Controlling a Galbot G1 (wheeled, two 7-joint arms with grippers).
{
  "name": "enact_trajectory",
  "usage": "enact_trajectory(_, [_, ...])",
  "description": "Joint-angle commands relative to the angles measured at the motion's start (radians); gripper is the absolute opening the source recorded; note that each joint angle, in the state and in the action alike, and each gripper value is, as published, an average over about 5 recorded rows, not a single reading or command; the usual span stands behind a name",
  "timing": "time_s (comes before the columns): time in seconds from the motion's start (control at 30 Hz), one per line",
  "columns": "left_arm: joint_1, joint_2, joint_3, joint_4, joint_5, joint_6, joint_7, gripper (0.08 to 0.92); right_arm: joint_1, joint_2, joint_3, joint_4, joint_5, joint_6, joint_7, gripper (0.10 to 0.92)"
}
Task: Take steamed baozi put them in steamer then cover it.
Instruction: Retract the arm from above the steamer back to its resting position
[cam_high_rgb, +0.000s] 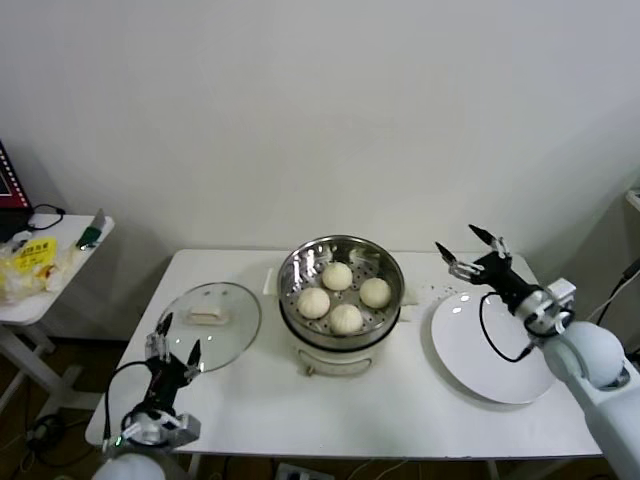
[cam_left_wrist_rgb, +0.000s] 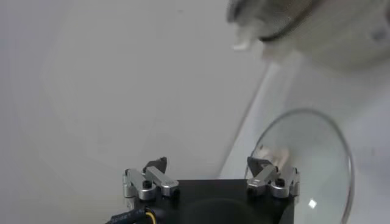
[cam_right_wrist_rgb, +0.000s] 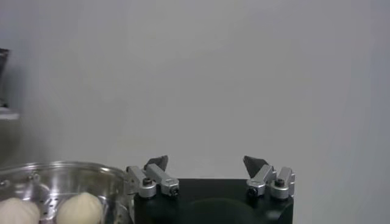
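Lower left of the head view, the left end effector (cam_high_rgb: 173, 340) is hovering with fingers spread just below the glass cover (cam_high_rgb: 210, 318), which is lying flat on the bench (cam_high_rgb: 330, 410), probably lining up on its cream handle. Centre frame, four steamed baozi (cam_high_rgb: 346, 318) are sitting inside the uncovered steamer (cam_high_rgb: 340, 290). Right of that, the right end effector (cam_high_rgb: 478, 250) is hanging agape above the bare white plate (cam_high_rgb: 485, 350), likely unloaded.
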Motion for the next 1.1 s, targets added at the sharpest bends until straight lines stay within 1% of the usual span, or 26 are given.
enact_trajectory(0.03, [-0.157,0.083,0.072,0.199,0.442,0.003,0.039,0.823,-0.395,0.202,0.291,0.122,-0.079,-0.070,0.040,0.823])
enact_trajectory(0.13, [-0.233,0.064,0.089,0.307,0.473,-0.054,0.011,0.823,-0.418,0.223,0.307,0.124,-0.076,-0.071,0.036,0.823])
enact_trajectory(0.23, [-0.295,0.041,0.100,0.399,0.499,-0.096,0.002,0.823,-0.428,0.237,0.314,0.123,-0.076,-0.072,0.036,0.823])
enact_trajectory(0.37, [-0.369,0.009,0.109,0.513,0.516,-0.117,-0.007,0.823,-0.434,0.250,0.316,0.108,-0.091,-0.068,0.035,0.823])
enact_trajectory(0.53, [-0.447,-0.029,0.109,0.618,0.528,-0.135,-0.020,0.823,-0.437,0.262,0.325,0.080,-0.110,-0.052,0.029,0.823])
enact_trajectory(0.93, [-0.528,-0.048,0.117,0.737,0.511,-0.143,-0.063,0.823,-0.446,0.274,0.342,0.074,-0.123,-0.037,0.003,0.823])
enact_trajectory(1.1, [-0.558,-0.056,0.117,0.760,0.499,-0.146,-0.079,0.823,-0.448,0.276,0.343,0.063,-0.147,-0.024,-0.010,0.823])
